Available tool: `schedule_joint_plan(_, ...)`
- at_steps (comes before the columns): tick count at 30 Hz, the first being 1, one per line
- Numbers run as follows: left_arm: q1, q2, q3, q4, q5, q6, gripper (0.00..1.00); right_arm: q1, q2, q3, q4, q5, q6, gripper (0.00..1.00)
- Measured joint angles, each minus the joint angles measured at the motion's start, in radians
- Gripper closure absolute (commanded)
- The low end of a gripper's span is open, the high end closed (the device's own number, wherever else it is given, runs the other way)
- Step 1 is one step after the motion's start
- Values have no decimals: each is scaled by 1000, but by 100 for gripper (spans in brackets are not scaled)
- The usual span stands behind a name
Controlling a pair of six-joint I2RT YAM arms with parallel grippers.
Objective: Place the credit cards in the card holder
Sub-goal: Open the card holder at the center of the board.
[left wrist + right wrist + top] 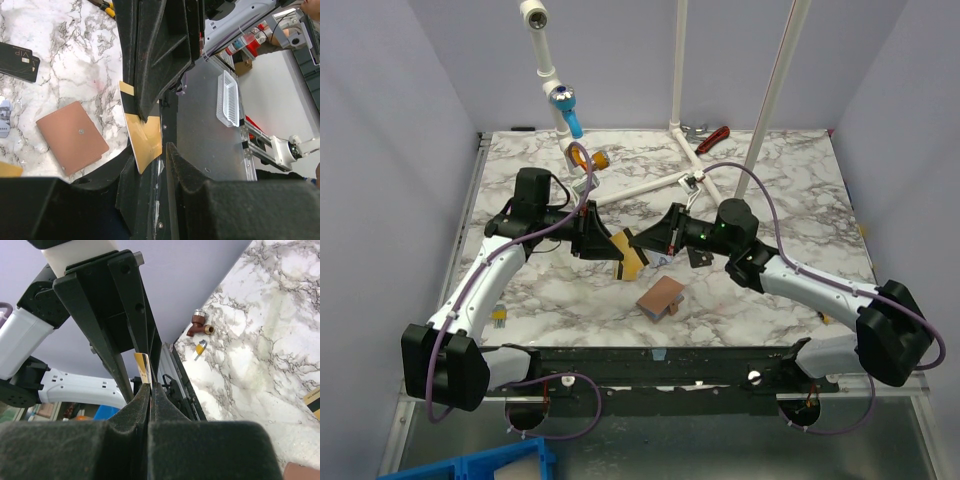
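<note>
1. Table (790,190): marble top. The holder lies near its middle, so I'm calling every position off that.
2. Left gripper (617,250): up in the air just beyond the holder and part open at the gold card. I read that as leaving the right gripper to keep the card lifted so it can be steered to a slot.
3. Right gripper (642,240): faces the left one above the holder, fingers pressed tight together with the tips right at the card's edge. They nip it. It looks to me like a steadying or hand-over pose.
4. Holder (661,297): flat and folded closed, stud up, with its long axis diagonal to the table edge. I judge it needs opening first.
5. Gold card (632,264): airborne and tilted, long axis sloping down toward the holder, stripe near the gripped end.
6. Black card (17,61) and grey card (4,117): flat on the table near the holder, apart from it, not yet loaded.
</note>
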Motion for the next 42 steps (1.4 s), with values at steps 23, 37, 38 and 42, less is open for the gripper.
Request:
schedule_joint_plan(23,-5,-2,-26,86,2,-156,100,-36,13,-10,88,-183,-16,92)
schedule_joint_plan(37,-3,19,16,39,11,-125,87,-36,8,30,-24,-243,-79,99)
schedule_joint_plan(38,-3,23,29,20,10,-110,78,-37,8,30,-24,-243,-79,99)
schedule_joint_plan(42,-3,23,40,2,7,-95,41,-37,7,30,-45,-243,-90,99)
